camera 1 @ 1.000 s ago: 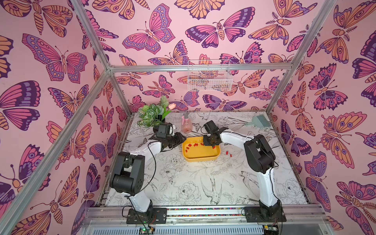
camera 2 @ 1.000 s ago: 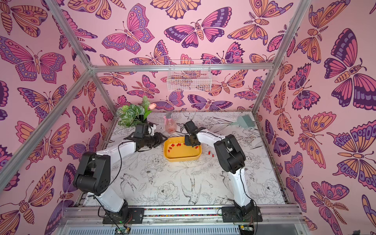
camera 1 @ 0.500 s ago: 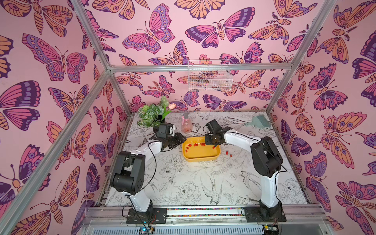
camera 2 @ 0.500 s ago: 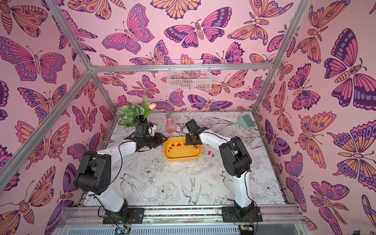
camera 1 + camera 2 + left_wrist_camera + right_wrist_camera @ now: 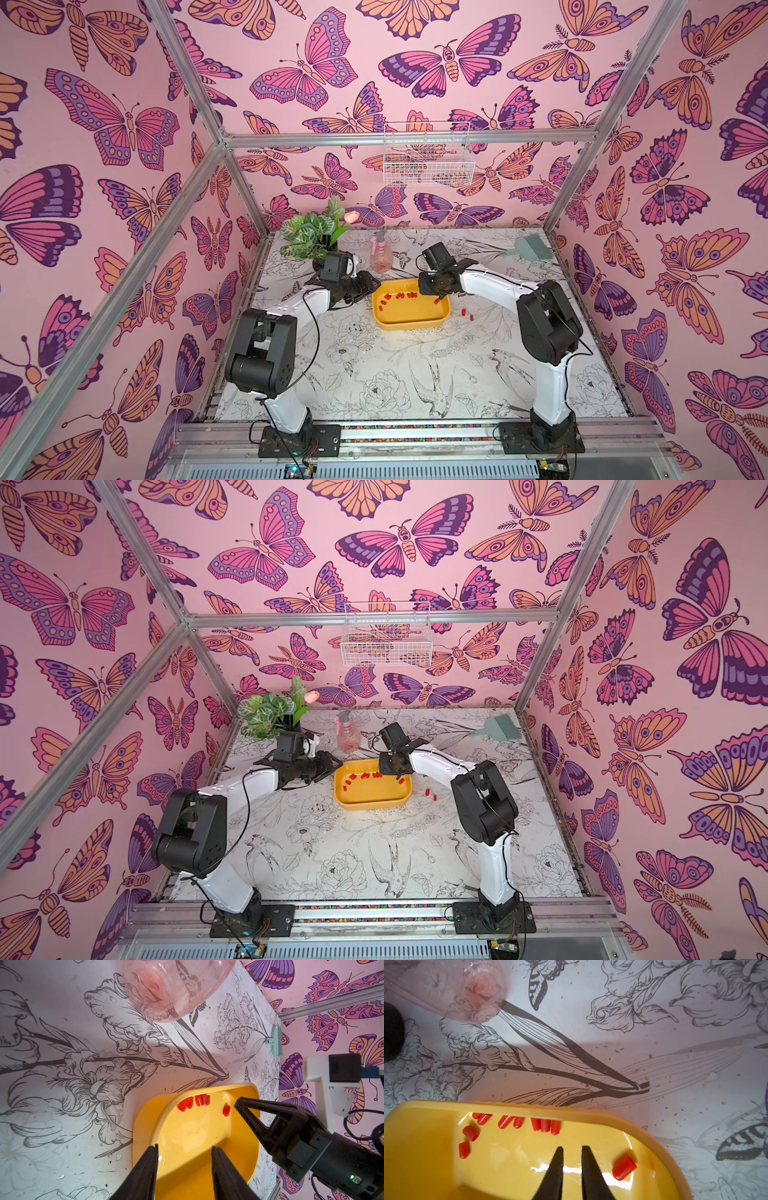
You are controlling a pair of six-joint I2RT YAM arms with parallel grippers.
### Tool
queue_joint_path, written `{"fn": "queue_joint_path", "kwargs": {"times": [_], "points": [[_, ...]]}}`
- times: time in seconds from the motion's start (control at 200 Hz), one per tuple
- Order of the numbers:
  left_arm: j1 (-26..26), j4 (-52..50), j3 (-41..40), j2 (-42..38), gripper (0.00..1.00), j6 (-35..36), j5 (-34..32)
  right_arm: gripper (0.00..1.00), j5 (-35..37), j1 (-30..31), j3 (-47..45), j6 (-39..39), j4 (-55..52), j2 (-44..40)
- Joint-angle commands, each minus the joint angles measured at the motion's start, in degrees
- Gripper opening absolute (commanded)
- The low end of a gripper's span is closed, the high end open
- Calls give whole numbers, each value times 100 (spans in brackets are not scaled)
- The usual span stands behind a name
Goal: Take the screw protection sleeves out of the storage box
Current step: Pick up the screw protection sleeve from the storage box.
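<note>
**Top views.** In both top views we find the storage box (image 5: 409, 325) on the table (image 5: 374, 374), between the two grippers. Most screw protection sleeves (image 5: 401, 296) lie inside it, along its far wall. Two loose sleeves (image 5: 467, 314) lie on the table just beside its right end. The left gripper (image 5: 368, 286) sits at the box's left end. The right gripper (image 5: 439, 296) is over its far right corner.

**Left wrist view.** The left gripper's jaws stand moderately apart, one finger at the rim and the other over the box floor. We see nothing clamped between them. A pink spray bottle (image 5: 172, 991) stands beyond the box.

**Right wrist view.** The right gripper's jaws show a narrow, empty gap above the box floor. One lone sleeve (image 5: 624, 1167) lies just beside them, untouched.
</note>
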Motion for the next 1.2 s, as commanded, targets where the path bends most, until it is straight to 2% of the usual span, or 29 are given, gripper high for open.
{"fn": "queue_joint_path", "kwargs": {"times": [0.0, 0.526, 1.197], "points": [[-15, -123, 106, 62, 47, 86, 87, 21, -156, 130, 305, -95, -147, 352], [-9, -144, 129, 93, 47, 84, 86, 19, -225, 161, 822, -48, -331, 972], [-14, -151, 136, 104, 47, 84, 91, 17, -128, 161, 1046, 4, -562, 1221]]}}
